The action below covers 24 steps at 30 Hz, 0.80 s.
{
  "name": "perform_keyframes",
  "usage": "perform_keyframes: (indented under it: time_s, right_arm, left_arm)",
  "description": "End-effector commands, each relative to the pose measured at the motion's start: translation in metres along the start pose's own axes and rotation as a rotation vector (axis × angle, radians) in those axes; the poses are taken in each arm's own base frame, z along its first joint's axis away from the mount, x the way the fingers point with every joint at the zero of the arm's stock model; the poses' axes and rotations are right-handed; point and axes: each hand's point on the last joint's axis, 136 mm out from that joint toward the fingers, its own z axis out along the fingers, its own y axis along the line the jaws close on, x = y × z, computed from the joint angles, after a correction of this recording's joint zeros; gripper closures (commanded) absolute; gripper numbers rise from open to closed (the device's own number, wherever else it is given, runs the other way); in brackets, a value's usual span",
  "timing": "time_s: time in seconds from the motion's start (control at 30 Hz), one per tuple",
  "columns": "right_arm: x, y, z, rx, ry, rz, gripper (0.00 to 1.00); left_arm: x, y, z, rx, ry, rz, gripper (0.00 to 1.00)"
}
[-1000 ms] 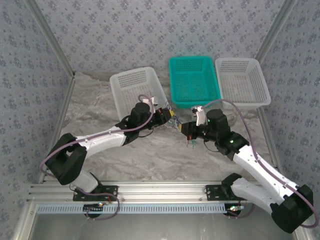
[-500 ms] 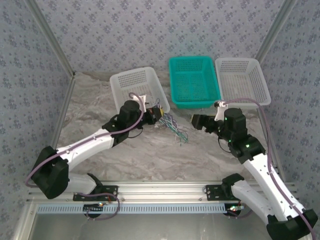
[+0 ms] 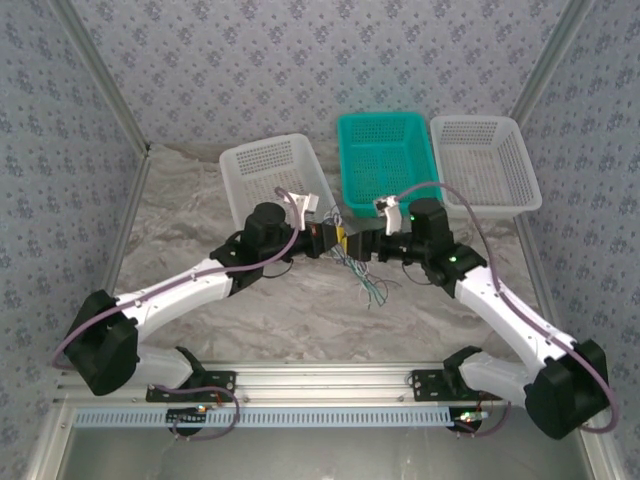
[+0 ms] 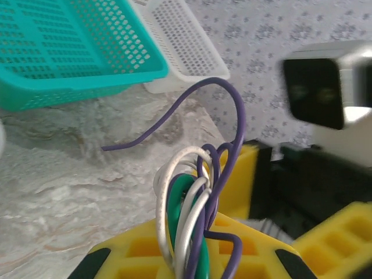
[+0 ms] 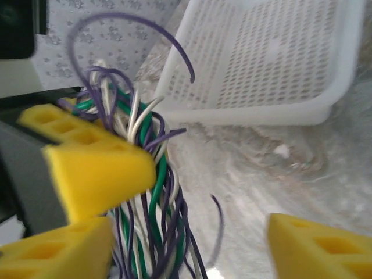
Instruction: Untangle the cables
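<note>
**Claws meet over the cables at mid-counter**

We see the left claw (image 4: pixel 189 256) clenched on the cables (image 3: pixel 365 280). Its yellow pads (image 4: pixel 139 256) pinch purple, white and green strands, and the loops rise above them. The right claw (image 5: pixel 189 241) is released, its fingers (image 5: pixel 317 247) well apart. The bundle passes just beside one finger; we cannot tell whether it touches. From above, the two claws face each other tip to tip over the middle of the counter (image 3: pixel 200 260), and the loose ends trail from them toward 5 o'clock. From the bundle, the teal basket (image 3: pixel 346 160) sits at 12 o'clock, the left white basket (image 3: pixel 262 146) at 10 o'clock and the right white basket (image 3: pixel 478 122) at 2 o'clock.
</note>
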Motion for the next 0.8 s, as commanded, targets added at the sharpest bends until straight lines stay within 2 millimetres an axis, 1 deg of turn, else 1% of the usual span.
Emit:
perform_keyframes:
  time_s: [0.0, 0.03, 0.1, 0.13, 0.17, 0.2, 0.27, 0.3, 0.33, 0.43, 0.5, 0.53, 0.57, 0.6, 0.7, 0.77]
  right_arm:
    - [-0.013, 0.025, 0.006, -0.103, -0.019, -0.034, 0.51]
    - [-0.012, 0.026, 0.008, -0.109, -0.017, -0.032, 0.63]
    - [-0.011, 0.026, 0.009, -0.115, -0.02, -0.026, 0.91]
    - [-0.012, 0.025, 0.008, -0.11, -0.027, -0.023, 1.0]
    - [-0.013, 0.023, 0.006, -0.1, -0.038, -0.016, 1.0]
    - [-0.015, 0.022, 0.003, -0.085, -0.059, -0.01, 1.0]
    - [-0.022, 0.019, -0.003, -0.066, -0.112, 0.01, 1.0]
    - [-0.025, 0.018, -0.006, -0.059, -0.142, 0.027, 1.0]
    - [-0.028, 0.017, -0.009, -0.056, -0.168, 0.045, 1.0]
    - [-0.034, 0.017, -0.012, -0.067, -0.211, 0.093, 1.0]
    - [-0.037, 0.018, -0.012, -0.07, -0.223, 0.118, 1.0]
    - [-0.039, 0.019, -0.013, -0.077, -0.231, 0.123, 1.0]
    - [-0.042, 0.021, -0.014, -0.086, -0.241, 0.13, 1.0]
    - [-0.044, 0.022, -0.014, -0.091, -0.254, 0.14, 1.0]
    - [-0.048, 0.019, -0.017, -0.077, -0.284, 0.172, 1.0]
    - [-0.049, 0.016, -0.02, -0.055, -0.292, 0.181, 1.0]
  left_arm:
    - [-0.018, -0.034, -0.005, 0.107, -0.042, 0.064, 1.0]
    - [-0.019, -0.034, -0.006, 0.106, -0.048, 0.064, 1.0]
    - [-0.02, -0.035, -0.01, 0.106, -0.059, 0.072, 1.0]
    - [-0.02, -0.034, -0.012, 0.103, -0.063, 0.076, 1.0]
    - [-0.021, -0.034, -0.013, 0.099, -0.069, 0.079, 0.96]
    - [-0.02, -0.032, -0.014, 0.09, -0.073, 0.078, 0.86]
    - [-0.02, -0.029, -0.016, 0.078, -0.085, 0.075, 0.62]
    - [-0.02, -0.028, -0.016, 0.082, -0.088, 0.073, 0.55]
    - [-0.019, -0.028, -0.015, 0.088, -0.085, 0.071, 0.53]
    - [-0.015, -0.036, -0.008, 0.145, -0.055, 0.064, 0.52]
    - [-0.011, -0.04, -0.001, 0.178, -0.028, 0.055, 0.52]
    - [-0.01, -0.04, 0.002, 0.183, -0.024, 0.051, 0.54]
    - [-0.008, -0.04, 0.005, 0.184, -0.025, 0.041, 0.6]
    - [-0.008, -0.04, 0.008, 0.189, -0.031, 0.029, 0.69]
    - [-0.007, -0.041, 0.017, 0.218, -0.04, -0.015, 0.91]
    - [-0.008, -0.037, 0.019, 0.212, -0.054, -0.035, 1.0]
